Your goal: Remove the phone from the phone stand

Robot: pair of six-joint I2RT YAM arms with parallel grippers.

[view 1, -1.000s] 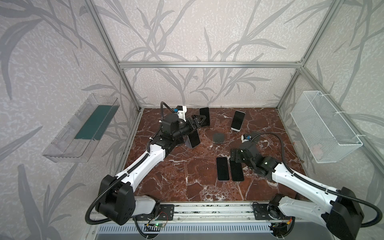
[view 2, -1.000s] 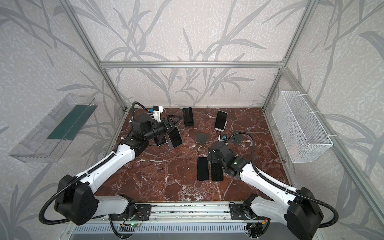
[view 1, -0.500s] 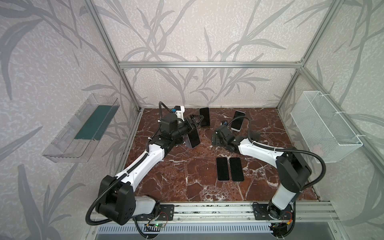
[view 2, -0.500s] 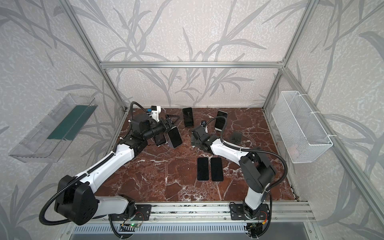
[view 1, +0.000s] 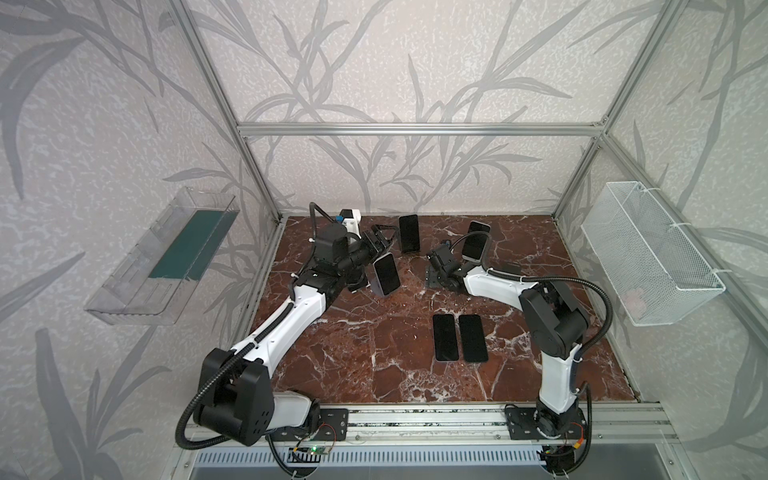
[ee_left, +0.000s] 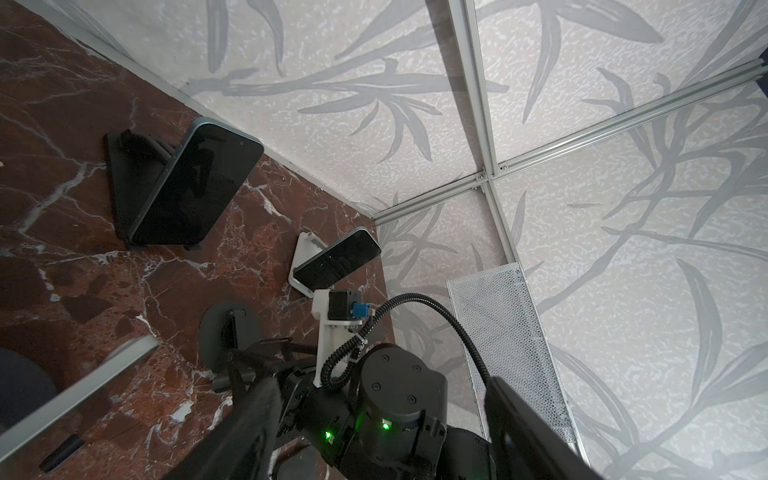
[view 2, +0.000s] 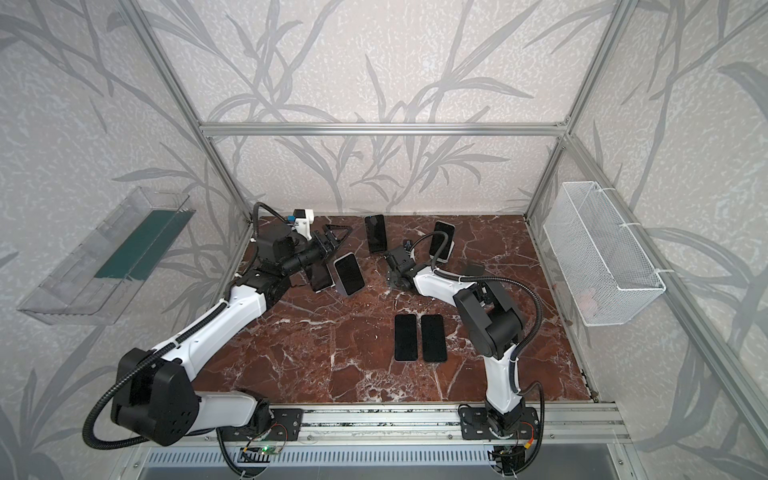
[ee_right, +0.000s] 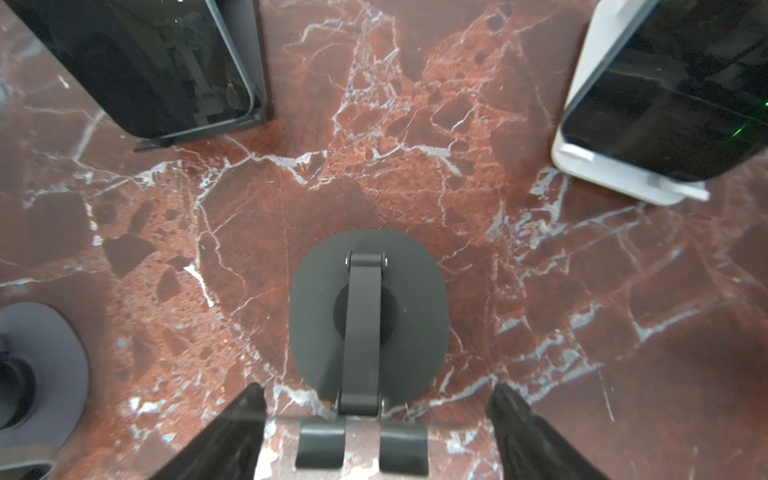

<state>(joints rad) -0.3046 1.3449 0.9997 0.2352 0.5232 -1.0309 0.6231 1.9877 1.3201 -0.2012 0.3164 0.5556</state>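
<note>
The marble surface (view 1: 374, 365) is closed in by aluminium posts and papered walls at the back and both sides, and by the front rail (view 1: 415, 419) that carries both arms. A clear tray (view 1: 166, 257) hangs on the left wall and a wire basket (view 1: 648, 257) on the right, both above the surface. The near half is mostly bare, with only a pair of flat phones (view 1: 445, 337) lying side by side right of centre, so the open room is there. The back strip is crowded. A dark phone on a black stand (view 1: 409, 232) stands near the back wall, and a phone on a white stand (view 1: 475, 245) is to its right. An empty round-based stand (ee_right: 368, 316) sits on the surface under the right arm. The left arm's wrist is close to the back-left corner. The silver-edged phone (view 1: 386, 274) leans tilted on its grey-based stand (ee_right: 58, 353) in the back-left part, just in front of the left fingers (ee_left: 249, 428). They are spread with nothing between them, and the phone's pale edge lies outside their gap — whether it touches a finger I cannot tell. The right fingers (ee_right: 237, 436) are also released, well apart from that phone, and flank the empty stand's cradle lips without touching them.
</note>
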